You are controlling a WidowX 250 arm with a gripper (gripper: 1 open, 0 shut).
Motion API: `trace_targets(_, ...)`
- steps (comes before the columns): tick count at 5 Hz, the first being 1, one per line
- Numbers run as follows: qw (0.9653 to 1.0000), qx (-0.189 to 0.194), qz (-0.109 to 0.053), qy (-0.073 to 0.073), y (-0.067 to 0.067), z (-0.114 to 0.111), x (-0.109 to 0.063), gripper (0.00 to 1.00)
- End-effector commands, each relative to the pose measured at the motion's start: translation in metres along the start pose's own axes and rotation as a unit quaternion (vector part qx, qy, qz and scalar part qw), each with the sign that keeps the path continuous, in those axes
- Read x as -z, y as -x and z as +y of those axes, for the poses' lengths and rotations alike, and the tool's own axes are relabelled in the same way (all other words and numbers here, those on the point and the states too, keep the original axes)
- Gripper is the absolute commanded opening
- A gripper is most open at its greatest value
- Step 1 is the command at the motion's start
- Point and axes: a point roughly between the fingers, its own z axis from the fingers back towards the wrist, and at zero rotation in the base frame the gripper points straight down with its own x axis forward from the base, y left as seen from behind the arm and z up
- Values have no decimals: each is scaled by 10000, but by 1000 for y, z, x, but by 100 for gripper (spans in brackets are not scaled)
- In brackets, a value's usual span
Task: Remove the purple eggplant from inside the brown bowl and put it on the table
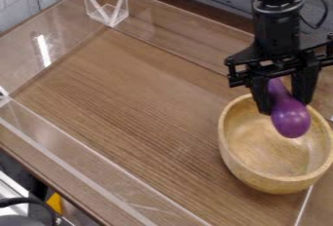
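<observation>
Black gripper (pixel 277 90), pointing steeply downward with its fingers clamped on the purple eggplant (pixel 290 118), which hangs bulbous end down above the hollow of the brown bowl (pixel 254 164) on the wood-grain table (pixel 124 98).

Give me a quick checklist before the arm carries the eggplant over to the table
1. Claw gripping the purple eggplant: ok.
2. Eggplant lifted off the floor of the brown bowl: ok.
3. Eggplant clear of the bowl's rim: cannot tell, it hangs over the bowl.
4. Bare table left of the bowl for a drop: ok.
5. Clear acrylic wall away from the path: ok.
</observation>
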Motion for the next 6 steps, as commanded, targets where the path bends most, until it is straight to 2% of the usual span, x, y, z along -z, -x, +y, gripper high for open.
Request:
trace_targets(1, 9986, -36, -391, 349, -7, 0, -27, 0)
trace_targets(2, 9967, -279, -656, 386, -22, 23, -36, 0)
trace_targets(3, 9940, -432, -949, 324, -37, 60, -42, 0)
trace_targets(5, 9922, 96, -1220, 223, -66, 123, -54, 0)
trace_targets(6, 9888, 50, -1488, 142, -86, 156, -55, 0)
